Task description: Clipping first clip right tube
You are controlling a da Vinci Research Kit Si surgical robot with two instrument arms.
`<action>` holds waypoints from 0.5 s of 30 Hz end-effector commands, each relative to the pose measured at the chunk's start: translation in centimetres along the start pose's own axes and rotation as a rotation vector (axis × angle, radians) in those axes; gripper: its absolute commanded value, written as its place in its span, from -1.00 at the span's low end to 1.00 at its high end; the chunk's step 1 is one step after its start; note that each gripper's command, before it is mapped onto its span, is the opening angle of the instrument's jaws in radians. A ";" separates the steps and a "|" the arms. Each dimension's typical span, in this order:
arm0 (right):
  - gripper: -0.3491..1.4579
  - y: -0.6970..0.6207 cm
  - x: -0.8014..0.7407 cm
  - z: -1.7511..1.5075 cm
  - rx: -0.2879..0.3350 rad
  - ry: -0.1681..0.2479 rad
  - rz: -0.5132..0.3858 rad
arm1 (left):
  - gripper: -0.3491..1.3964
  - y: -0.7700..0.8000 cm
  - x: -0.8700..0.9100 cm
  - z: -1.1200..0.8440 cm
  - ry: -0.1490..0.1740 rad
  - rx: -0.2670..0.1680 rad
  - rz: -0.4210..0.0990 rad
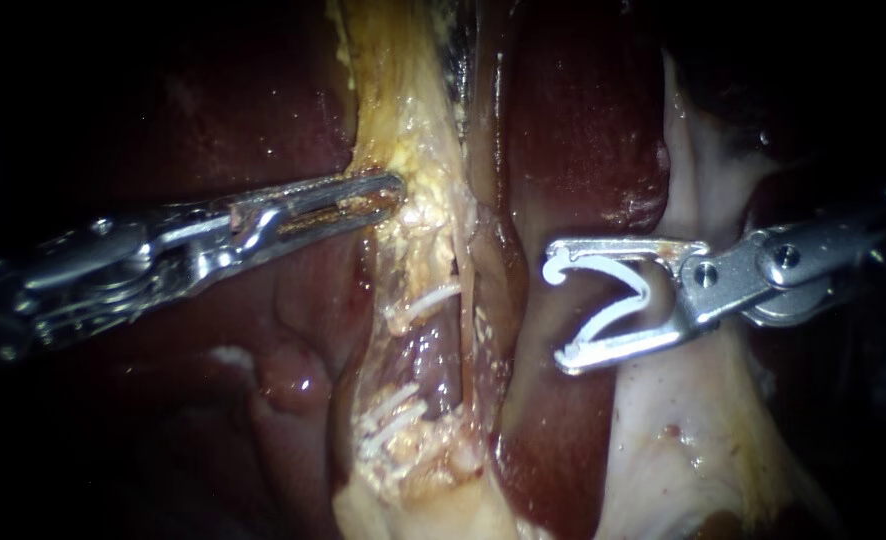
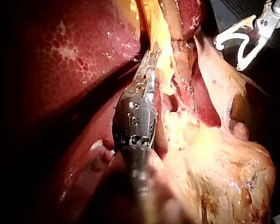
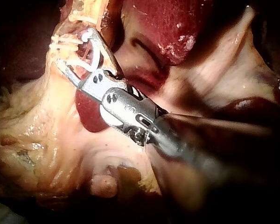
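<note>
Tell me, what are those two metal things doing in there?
The left instrument is pinching the yellow tissue next to the tubes. The right instrument carries an open white clip. It is off to one side of the tubes and not around either of them yet. Other white clips already sit on the tissue in the middle.

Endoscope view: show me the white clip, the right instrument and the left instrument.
white clip (image 1: pixel 647 292), endoscope view, its bend.
right instrument (image 1: pixel 556 308), endoscope view, between its jaw tips.
left instrument (image 1: pixel 395 189), endoscope view, jaw tips gripping yellow tissue (image 1: pixel 403 130).
</note>
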 end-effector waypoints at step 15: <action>0.05 -0.10 -0.15 0.24 0.040 -0.001 0.130 | -1.00 -0.03 -0.39 -0.84 -0.049 0.010 -0.022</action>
